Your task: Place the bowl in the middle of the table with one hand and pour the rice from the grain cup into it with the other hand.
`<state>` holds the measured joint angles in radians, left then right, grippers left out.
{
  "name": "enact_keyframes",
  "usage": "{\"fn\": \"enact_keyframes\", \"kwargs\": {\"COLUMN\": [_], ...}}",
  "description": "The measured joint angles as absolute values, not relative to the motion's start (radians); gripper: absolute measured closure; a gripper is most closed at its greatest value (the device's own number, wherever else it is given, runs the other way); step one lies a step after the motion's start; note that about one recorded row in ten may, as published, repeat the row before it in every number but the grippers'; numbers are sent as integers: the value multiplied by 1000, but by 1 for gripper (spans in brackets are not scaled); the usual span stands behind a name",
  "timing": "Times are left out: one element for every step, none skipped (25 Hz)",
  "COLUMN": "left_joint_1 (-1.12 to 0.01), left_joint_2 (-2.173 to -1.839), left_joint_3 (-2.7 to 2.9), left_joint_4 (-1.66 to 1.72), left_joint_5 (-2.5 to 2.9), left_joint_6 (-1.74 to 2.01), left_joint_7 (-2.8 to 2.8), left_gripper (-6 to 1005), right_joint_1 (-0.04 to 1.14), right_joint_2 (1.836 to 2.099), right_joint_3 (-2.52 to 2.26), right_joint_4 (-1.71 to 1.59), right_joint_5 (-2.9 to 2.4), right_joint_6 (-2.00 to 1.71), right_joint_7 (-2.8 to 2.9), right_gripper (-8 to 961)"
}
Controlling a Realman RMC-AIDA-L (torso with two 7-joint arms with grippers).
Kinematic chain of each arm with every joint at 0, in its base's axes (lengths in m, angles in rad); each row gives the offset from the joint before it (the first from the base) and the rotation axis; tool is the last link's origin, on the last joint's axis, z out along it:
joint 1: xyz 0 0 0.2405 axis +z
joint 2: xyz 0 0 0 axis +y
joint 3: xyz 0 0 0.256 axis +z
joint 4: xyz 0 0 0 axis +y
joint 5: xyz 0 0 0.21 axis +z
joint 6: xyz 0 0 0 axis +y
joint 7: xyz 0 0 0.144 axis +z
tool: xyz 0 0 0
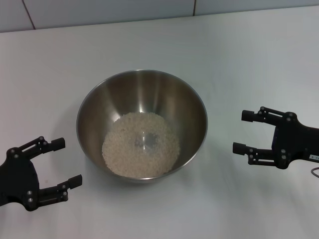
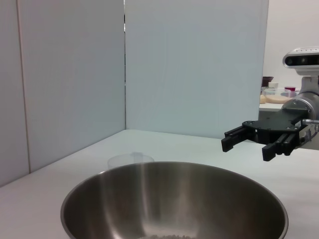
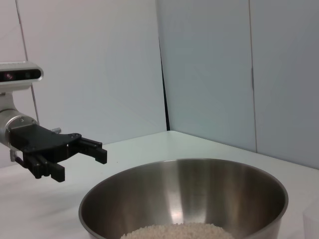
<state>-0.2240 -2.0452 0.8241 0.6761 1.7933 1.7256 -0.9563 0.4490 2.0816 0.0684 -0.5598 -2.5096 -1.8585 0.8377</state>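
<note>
Bowl (image 1: 141,124) sitting mid-table (image 1: 239,59), holding rice (image 1: 140,144); left gripper (image 1: 62,167) hovering at 8 o'clock, right gripper (image 1: 244,132) at 3, both gaping empty.

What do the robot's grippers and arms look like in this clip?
Both the left gripper and right gripper are matte black two-finger claws with linkage bars and visible screws. The right gripper carries a small pale label and a thin cable. Wrist views show silver-grey arm segments topped by grey camera modules.

One bowl (image 1: 142,124) stands on the one table (image 1: 239,59), holding a single heap of rice (image 1: 140,144). Two grippers flank the bowl: the left gripper (image 1: 62,162) and the right gripper (image 1: 241,132). One translucent grain cup (image 2: 130,160) shows just behind the bowl's rim.
</note>
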Motion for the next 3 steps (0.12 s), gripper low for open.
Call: {"fn": "enact_keyframes", "kwargs": {"left_joint_1": [-224,-224,-224], "left_joint_2": [-2045,-2045,-2045], "left_joint_3": [825,825,826], "left_joint_4": [676,676,676], "left_joint_5": [1793,1793,1793], "left_joint_6": [1726,1726,1726], "left_joint_7": [-957,-957,-957], "left_gripper": [135,135,135], "right_joint_1": [449,449,449], "right_joint_2": [2082,2082,2082], "right_joint_3": [68,68,68], "right_joint_4": [-560,-560,-560], "right_joint_5": [-2510,-2510,-2510], "right_joint_6": [-1858,-1858,-1857], "right_joint_7": [838,838,837], "right_gripper": [129,129,129]}}
